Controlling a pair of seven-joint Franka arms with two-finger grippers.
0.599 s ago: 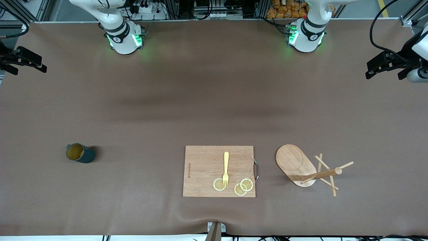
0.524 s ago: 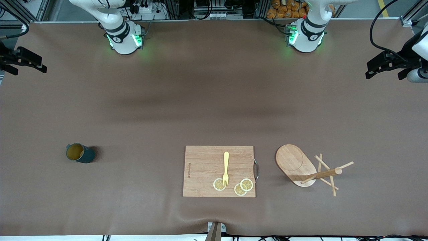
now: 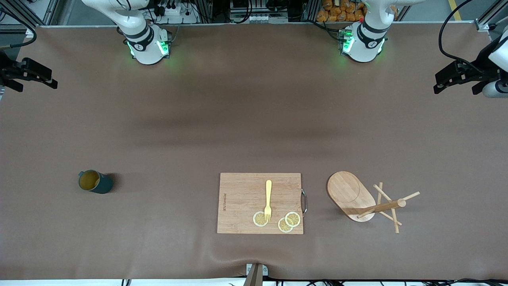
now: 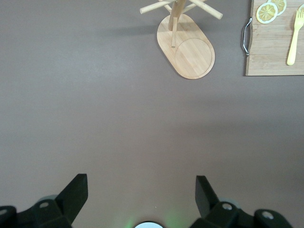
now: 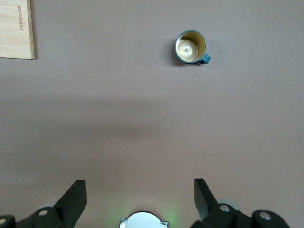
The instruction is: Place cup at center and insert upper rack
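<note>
Cup (image 3: 95, 182) upright at eight o'clock, rack (image 3: 359, 198) at four, cutting board (image 3: 260, 203) between. Left gripper (image 4: 140, 194) spread wide, empty, facing rack (image 4: 186, 42). Right gripper (image 5: 140, 194) likewise gaping toward cup (image 5: 191, 47).

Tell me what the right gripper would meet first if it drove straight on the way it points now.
Probably bare table. The right gripper, open, points down at empty brown surface; the cup stands well off that line, though depth is hard to judge.
</note>
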